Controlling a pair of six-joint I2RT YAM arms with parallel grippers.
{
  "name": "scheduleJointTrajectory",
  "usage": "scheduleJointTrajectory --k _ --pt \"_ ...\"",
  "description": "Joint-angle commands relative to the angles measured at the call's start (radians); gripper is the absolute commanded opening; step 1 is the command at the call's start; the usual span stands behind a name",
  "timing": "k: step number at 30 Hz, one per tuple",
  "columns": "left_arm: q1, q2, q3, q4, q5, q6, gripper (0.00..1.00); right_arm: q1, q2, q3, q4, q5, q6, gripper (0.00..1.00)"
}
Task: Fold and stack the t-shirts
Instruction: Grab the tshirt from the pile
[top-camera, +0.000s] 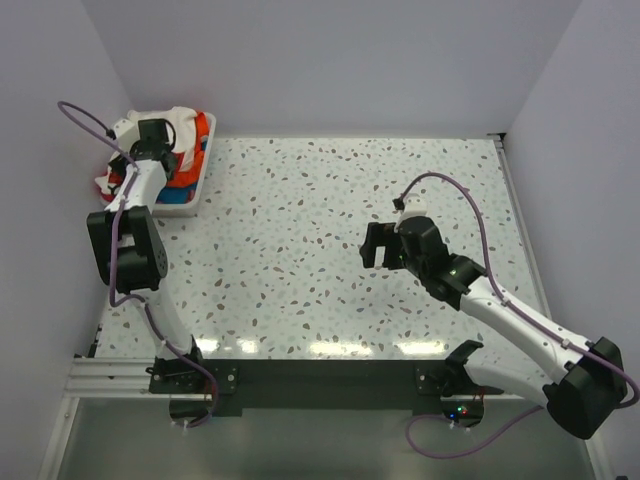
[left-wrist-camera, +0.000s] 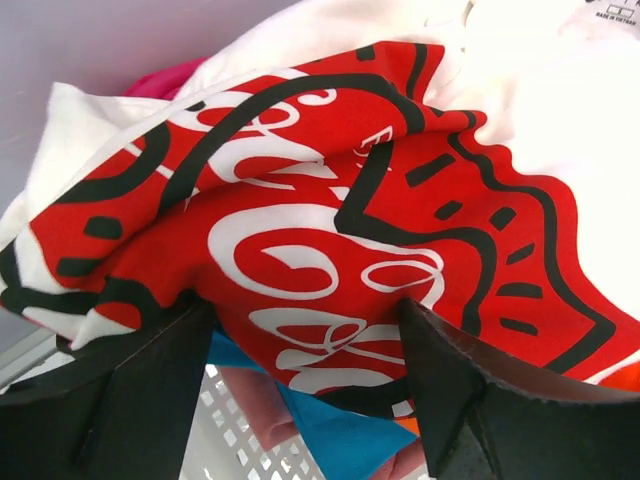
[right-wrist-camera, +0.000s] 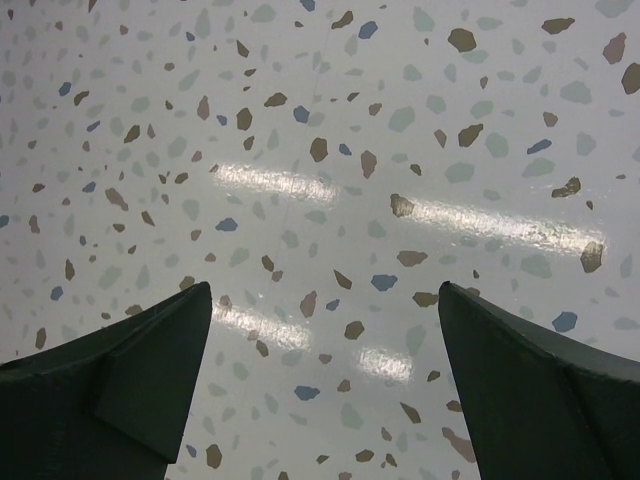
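Observation:
The t-shirts lie heaped in a white slatted basket (top-camera: 186, 203) at the table's far left corner. On top is the cream-white shirt (left-wrist-camera: 320, 200) with its red logo and white script. Under it show a blue shirt (left-wrist-camera: 340, 430), a pink one (left-wrist-camera: 258, 398) and an orange edge (left-wrist-camera: 626, 376). My left gripper (left-wrist-camera: 305, 340) is open, down in the pile, its fingers either side of a fold of the logo shirt; in the top view it (top-camera: 158, 136) is over the basket. My right gripper (top-camera: 372, 246) is open and empty above the bare table (right-wrist-camera: 330, 150).
The speckled table (top-camera: 330, 200) is walled at the back and both sides. The basket's slatted wall (left-wrist-camera: 235, 440) shows just below my left fingers. A purple cable loops over each arm.

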Motion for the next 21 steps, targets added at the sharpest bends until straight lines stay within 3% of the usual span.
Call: scheduleJointTrajectory --k 1,4,5,7,8,9,10,17,21 --pt "0.019 0.021 0.051 0.066 0.051 0.005 0.78 0.001 0.006 0.046 0.037 -0.011 -0.006 0.99" --pt "0.030 0.039 0.073 0.087 0.097 0.026 0.58 0.001 0.006 0.048 0.037 -0.007 -0.005 0.99" --pt "0.031 0.042 0.080 0.093 0.110 0.041 0.39 0.001 0.006 0.051 0.037 -0.004 -0.008 0.99" --pt "0.030 0.039 0.103 0.097 0.136 0.054 0.24 0.003 0.004 0.054 0.034 0.004 -0.008 0.99" --pt "0.031 0.033 0.111 0.101 0.145 0.069 0.09 0.001 0.003 0.056 0.036 0.004 -0.009 0.99" --pt "0.031 0.010 0.116 0.109 0.171 0.078 0.04 0.002 0.003 0.059 0.036 0.007 -0.009 0.99" --pt "0.031 -0.004 0.120 0.112 0.182 0.085 0.00 0.003 0.003 0.060 0.040 0.006 -0.011 0.99" --pt "0.002 -0.203 0.164 0.159 0.341 0.146 0.00 0.001 0.032 0.097 0.059 0.002 -0.002 0.98" --pt "-0.114 -0.295 0.215 0.161 0.343 0.224 0.00 0.001 0.046 0.154 0.040 0.041 -0.018 0.98"
